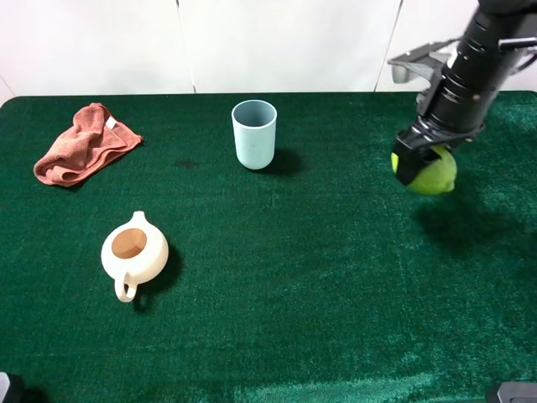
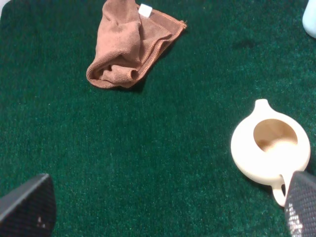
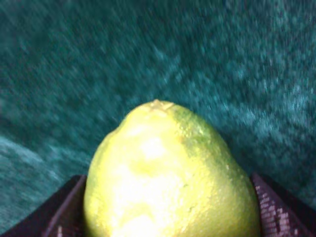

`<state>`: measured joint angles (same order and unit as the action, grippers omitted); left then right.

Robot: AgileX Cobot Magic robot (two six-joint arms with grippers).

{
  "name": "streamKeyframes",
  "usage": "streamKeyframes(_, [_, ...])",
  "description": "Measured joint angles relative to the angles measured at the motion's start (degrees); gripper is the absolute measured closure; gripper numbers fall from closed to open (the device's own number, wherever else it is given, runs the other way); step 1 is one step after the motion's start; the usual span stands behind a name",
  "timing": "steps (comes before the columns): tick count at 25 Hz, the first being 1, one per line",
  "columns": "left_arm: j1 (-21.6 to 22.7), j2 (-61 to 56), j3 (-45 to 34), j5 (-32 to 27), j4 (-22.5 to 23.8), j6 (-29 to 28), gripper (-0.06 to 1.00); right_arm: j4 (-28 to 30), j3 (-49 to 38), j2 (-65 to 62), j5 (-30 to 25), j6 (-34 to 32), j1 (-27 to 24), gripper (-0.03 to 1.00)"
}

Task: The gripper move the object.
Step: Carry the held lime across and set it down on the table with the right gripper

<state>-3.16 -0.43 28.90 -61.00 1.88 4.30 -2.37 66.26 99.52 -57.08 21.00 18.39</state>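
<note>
- Two arms share this green felt table point(image 1: 277, 336), but only the right gripper point(image 1: 419, 161) is at work. Its jaws are clamped on either side of the lemon point(image 1: 438, 175), pinching it across its width so the pointed end juts out past the fingers.
- The lemon hangs above the felt near the right edge, toward the far right corner. Its shadow point(image 1: 457, 225) falls apart from it on the felt, which suggests it is lifted for carrying rather than resting.
- The left gripper point(image 2: 165, 210) is spread wide with nothing between its fingers, hovering over the near left part of the table, probably parked out of the way.
- The cream teapot point(image 1: 134, 252), light blue cup point(image 1: 253, 133) and crumpled rust-coloured cloth point(image 1: 84, 143) all sit well apart from the lemon, toward the left and middle.
</note>
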Motion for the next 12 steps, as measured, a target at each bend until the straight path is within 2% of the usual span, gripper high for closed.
streamKeyframes(5, [0.0, 0.0, 0.0, 0.0, 0.0, 0.0, 0.01, -1.4, 3.4, 0.0, -0.2, -6.4, 2.5, 0.49])
streamKeyframes(12, [0.0, 0.0, 0.0, 0.0, 0.0, 0.0, 0.01, -2.6, 7.9, 2.1, -1.8, -12.9, 2.7, 0.49])
